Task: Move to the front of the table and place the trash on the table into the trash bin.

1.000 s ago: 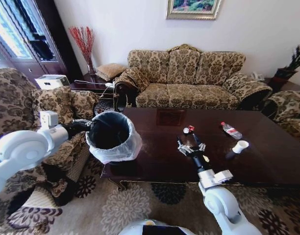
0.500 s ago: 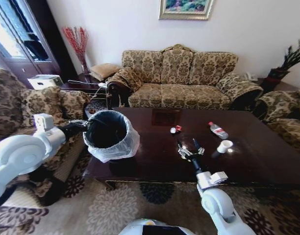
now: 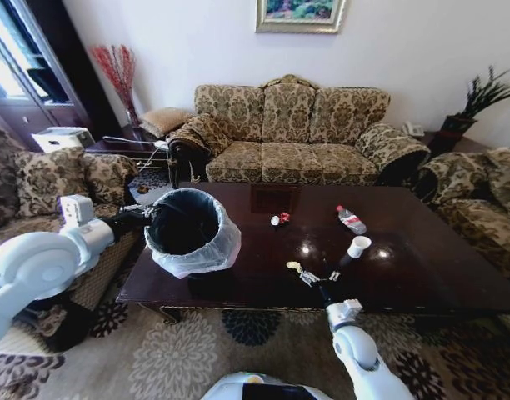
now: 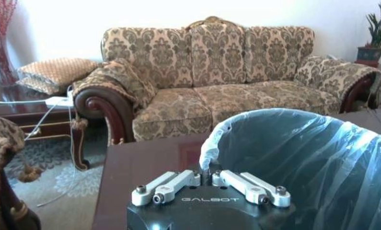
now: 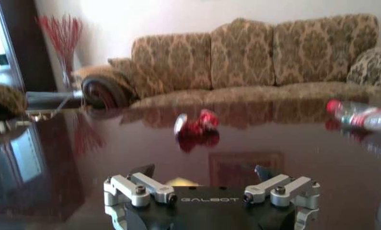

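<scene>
Dark glossy wood surface carries the trash: red-white wrapper mid-surface, clear bottle and white paper cup toward the right, yellowish scrap at the near edge. Right tool spread wide, low over the near edge, just beside the scrap. Left tool pressed together, pinching the bag-lined rim of the trash bin, which sits at the surface's left end. Sofa behind.

We face a three-seat floral sofa against a pale wall, a framed painting above it. Beneath us lies a patterned carpet; red branches stand by the dark window frame.
</scene>
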Controlling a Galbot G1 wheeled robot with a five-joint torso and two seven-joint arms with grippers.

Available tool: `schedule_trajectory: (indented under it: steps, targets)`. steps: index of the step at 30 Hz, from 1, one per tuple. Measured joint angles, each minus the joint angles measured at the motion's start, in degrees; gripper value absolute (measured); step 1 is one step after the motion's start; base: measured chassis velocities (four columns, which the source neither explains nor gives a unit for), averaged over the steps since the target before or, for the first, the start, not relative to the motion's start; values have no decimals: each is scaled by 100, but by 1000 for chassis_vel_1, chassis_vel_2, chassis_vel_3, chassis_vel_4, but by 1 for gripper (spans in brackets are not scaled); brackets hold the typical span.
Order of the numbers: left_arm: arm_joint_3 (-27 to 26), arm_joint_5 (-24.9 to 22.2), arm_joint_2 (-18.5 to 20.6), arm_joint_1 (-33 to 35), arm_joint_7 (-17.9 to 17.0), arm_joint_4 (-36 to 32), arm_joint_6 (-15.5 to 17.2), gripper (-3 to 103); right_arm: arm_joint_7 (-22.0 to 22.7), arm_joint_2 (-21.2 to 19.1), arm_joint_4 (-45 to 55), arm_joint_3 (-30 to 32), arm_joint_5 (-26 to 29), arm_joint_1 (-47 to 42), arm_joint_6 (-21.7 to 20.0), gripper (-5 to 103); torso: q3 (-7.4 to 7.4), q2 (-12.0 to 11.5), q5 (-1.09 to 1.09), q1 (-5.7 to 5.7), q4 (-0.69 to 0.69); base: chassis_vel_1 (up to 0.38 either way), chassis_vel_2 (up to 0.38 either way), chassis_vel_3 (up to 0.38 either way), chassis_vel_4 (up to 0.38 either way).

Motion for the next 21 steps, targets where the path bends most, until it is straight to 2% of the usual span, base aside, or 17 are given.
schedule_trajectory:
  steps: [2,4,5,7,9,12,13,16,18,20,21]
  targets:
    - [2,4,-13,7,14,-5,-3,4,-34,14,-177,-16,-43,60,-1,101,0,0,3,0,-4,0,0,0,0]
    - [13,29,-47,46,53,-22,-28,4,-189,16,-388,-27,-55,120,-36,93,0,0,9,0,-9,0,0,0,0]
    - [13,29,-47,46,53,-22,-28,4,-189,16,-388,-27,-55,120,-36,93,0,0,9,0,-9,0,0,0,0]
    - [17,54,-55,65,79,-12,-44,4,-226,21,-473,-49,-59,149,-15,83,1,0,6,1,-10,0,0,0,0]
    - [18,56,-55,66,85,-6,-48,4,-229,26,-485,-53,-59,158,-6,83,1,0,4,1,-10,0,0,0,0]
    - [18,63,-48,67,92,19,-56,4,-243,56,-545,-92,-59,235,33,66,0,0,1,0,-3,0,0,0,0]
    - [18,63,-48,67,92,19,-56,4,-243,56,-545,-92,-59,235,33,66,0,0,1,0,-3,0,0,0,0]
    - [21,66,-45,80,101,16,-62,4,-271,92,-588,-142,-70,331,52,51,0,0,3,0,-5,0,0,0,0]
    - [21,67,-46,84,108,15,-63,4,-278,99,-598,-150,-77,349,54,51,0,0,4,0,-6,0,0,0,0]
    - [22,68,-40,89,123,19,-72,4,-291,114,-636,-163,-98,386,56,40,1,0,5,1,-7,0,0,0,0]
    - [22,68,-40,89,123,19,-72,4,-291,114,-636,-163,-98,386,56,40,1,0,5,1,-7,0,0,0,0]
